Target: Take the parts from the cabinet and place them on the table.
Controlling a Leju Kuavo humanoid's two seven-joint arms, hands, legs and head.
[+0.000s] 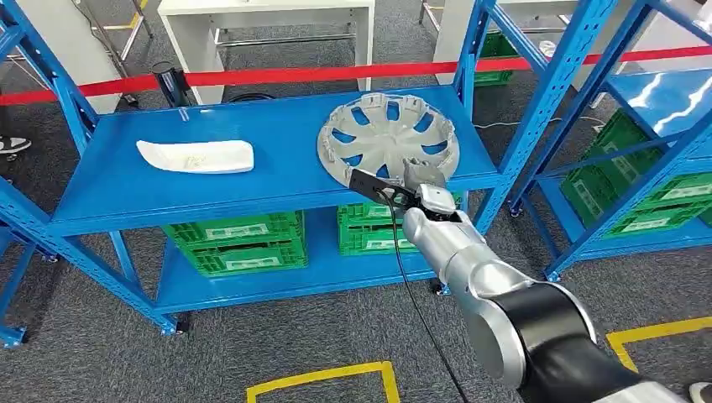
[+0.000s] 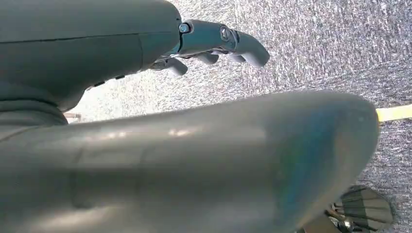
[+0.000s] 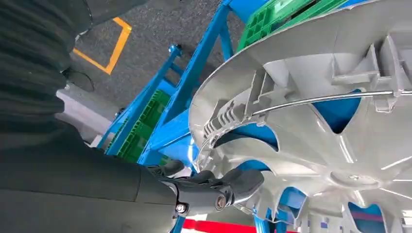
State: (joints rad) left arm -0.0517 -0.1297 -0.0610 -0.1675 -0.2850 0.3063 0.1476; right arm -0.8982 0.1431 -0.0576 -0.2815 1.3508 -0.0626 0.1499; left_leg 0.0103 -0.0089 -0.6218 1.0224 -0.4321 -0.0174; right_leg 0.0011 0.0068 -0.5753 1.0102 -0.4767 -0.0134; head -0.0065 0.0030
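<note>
A silver hubcap (image 1: 388, 138) lies inner side up at the right end of the blue cabinet shelf (image 1: 277, 180). A white curved part (image 1: 195, 156) lies on the shelf's left half. My right hand (image 1: 422, 191) reaches to the hubcap's near rim. In the right wrist view its fingers (image 3: 214, 187) lie against the rim of the hubcap (image 3: 311, 121), with no closed grip visible. My left hand (image 2: 214, 43) hangs over grey carpet with its fingers loosely spread, holding nothing.
Green crates (image 1: 235, 243) stand on the lower shelf. A second blue rack (image 1: 663, 101) with green crates is at the right. Red barrier tape (image 1: 336, 74) runs behind the shelf, with a white table (image 1: 269, 17) beyond. Yellow floor lines (image 1: 336, 374) mark the carpet.
</note>
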